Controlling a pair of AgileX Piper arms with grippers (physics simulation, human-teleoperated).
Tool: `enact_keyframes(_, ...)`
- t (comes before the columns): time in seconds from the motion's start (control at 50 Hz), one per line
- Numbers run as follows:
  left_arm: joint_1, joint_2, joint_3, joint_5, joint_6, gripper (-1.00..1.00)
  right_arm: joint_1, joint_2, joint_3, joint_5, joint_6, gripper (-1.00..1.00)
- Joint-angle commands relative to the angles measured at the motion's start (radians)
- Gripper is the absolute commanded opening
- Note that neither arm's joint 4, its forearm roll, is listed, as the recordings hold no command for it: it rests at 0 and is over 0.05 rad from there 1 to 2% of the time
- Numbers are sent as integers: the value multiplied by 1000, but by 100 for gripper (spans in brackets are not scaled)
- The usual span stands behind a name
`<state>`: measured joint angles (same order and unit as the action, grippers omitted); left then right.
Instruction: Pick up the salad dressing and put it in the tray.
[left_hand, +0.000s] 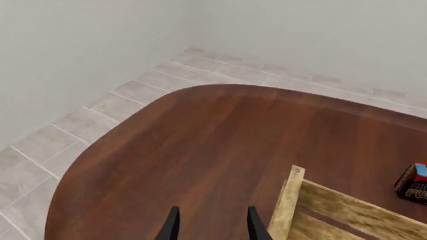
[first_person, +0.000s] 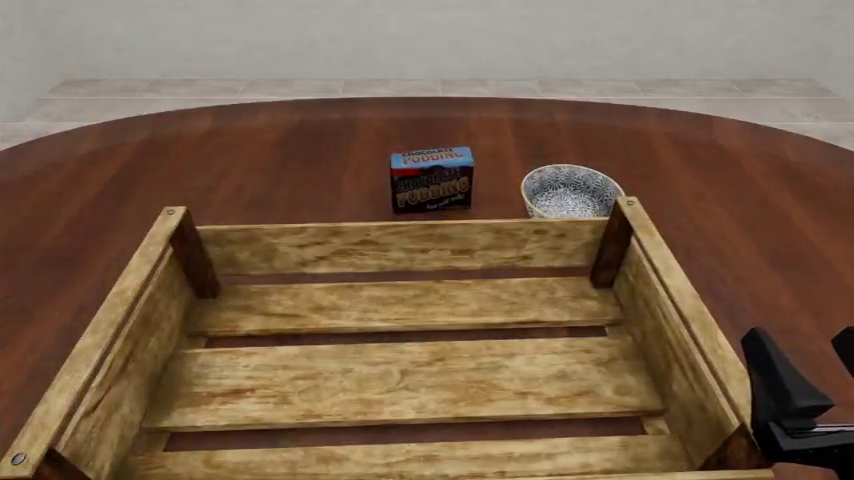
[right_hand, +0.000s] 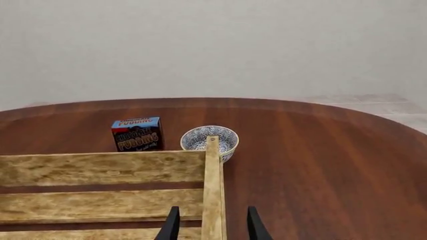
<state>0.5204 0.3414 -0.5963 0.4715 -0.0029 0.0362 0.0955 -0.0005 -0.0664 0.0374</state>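
Wooden planks are filling most of our front view: the tray (first_person: 400, 250), a big light-brown crate with dark corner posts, is sitting on the reddish-brown table (first_person: 240, 160) with its slatted floor bare. We are not finding the salad dressing in any of our three views, so we cannot say where it is lying.

Just beyond the tray's far wall, the blue chocolate pudding box (first_person: 431, 180) is standing upright, and the small white speckled bowl (first_person: 570, 191) is resting just beside it on the right, close to the tray's far right corner post.

Our right pincer (first_person: 810, 385) is showing at the lower right of the front view, just outside the tray's right wall. In the right wrist view its dark fingers (right_hand: 172, 226) are standing apart with that wall's top edge (right_hand: 212, 200) between them; nothing is gripped.

Our left pincer (left_hand: 211, 226) is not appearing in the front view. In the left wrist view its fingers are likewise spread and holding nothing, hovering over bare table next to a corner post of the tray (left_hand: 287, 205), with the pudding box (left_hand: 413, 182) showing partly at the picture's edge.
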Motion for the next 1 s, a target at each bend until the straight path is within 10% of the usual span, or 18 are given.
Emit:
enact_keyframes(0.02,65,41,-14,13,-20,100,2,6,0,-5,-6,100)
enact_keyframes(1.0,242,98,54,43,46,100,6,-48,0,44,-8,100)
